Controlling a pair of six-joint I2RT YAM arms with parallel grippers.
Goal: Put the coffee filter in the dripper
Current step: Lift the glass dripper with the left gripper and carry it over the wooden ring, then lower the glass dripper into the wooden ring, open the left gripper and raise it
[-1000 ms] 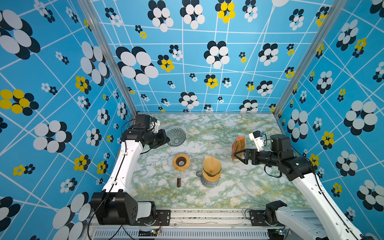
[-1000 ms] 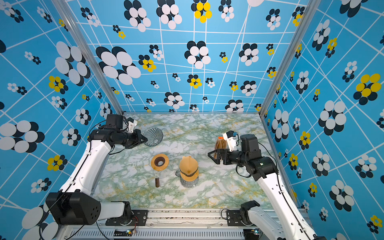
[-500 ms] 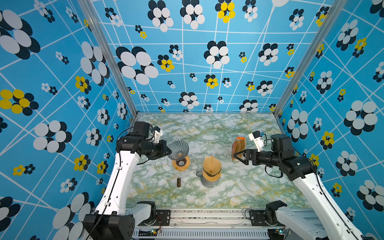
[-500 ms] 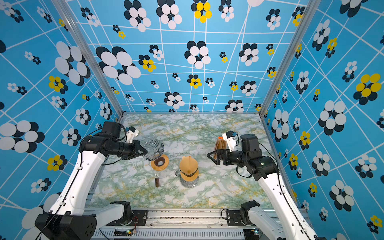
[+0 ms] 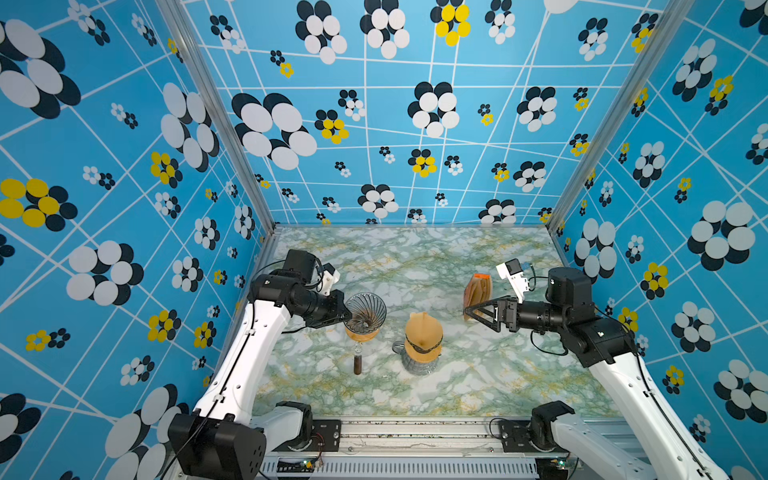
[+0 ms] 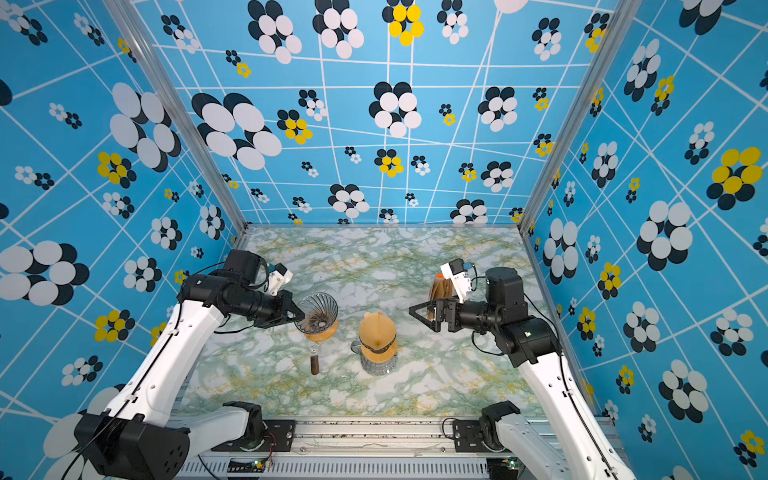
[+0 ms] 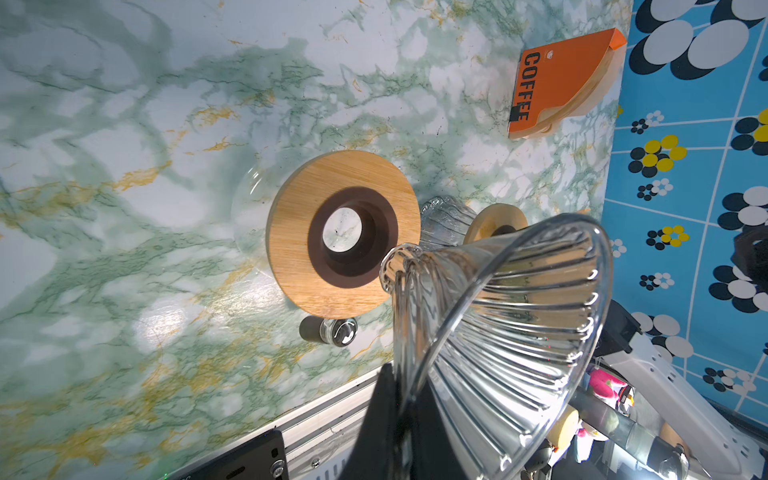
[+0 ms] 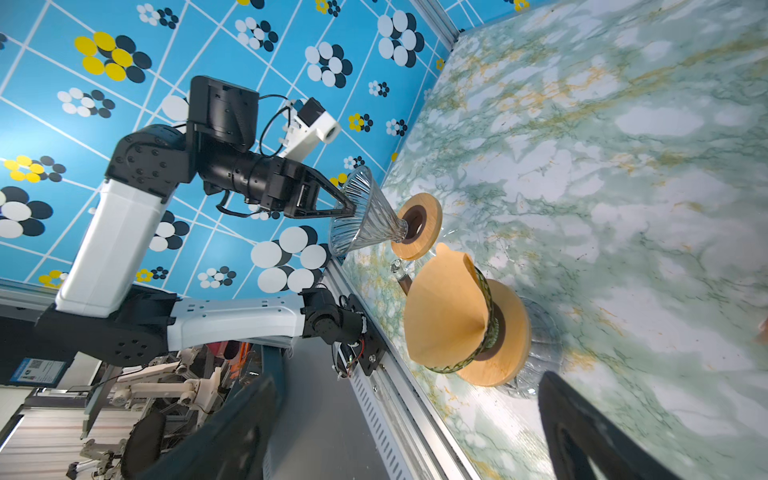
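Two arms reach inward, level: left claw (image 5: 347,318) pinches the glass dripper (image 5: 366,311) over the wooden ring (image 7: 308,195); right claw (image 5: 471,312) gapes, empty.

Bright, even overhead light; shadows on the worktop (image 5: 478,386) are soft, and lines on the walls (image 5: 104,145) bow toward the edges of both top views. In the left wrist view the dripper (image 7: 519,324) glints and glare whitens the worktop. The right wrist view's near fingers (image 8: 582,424) are blurred.
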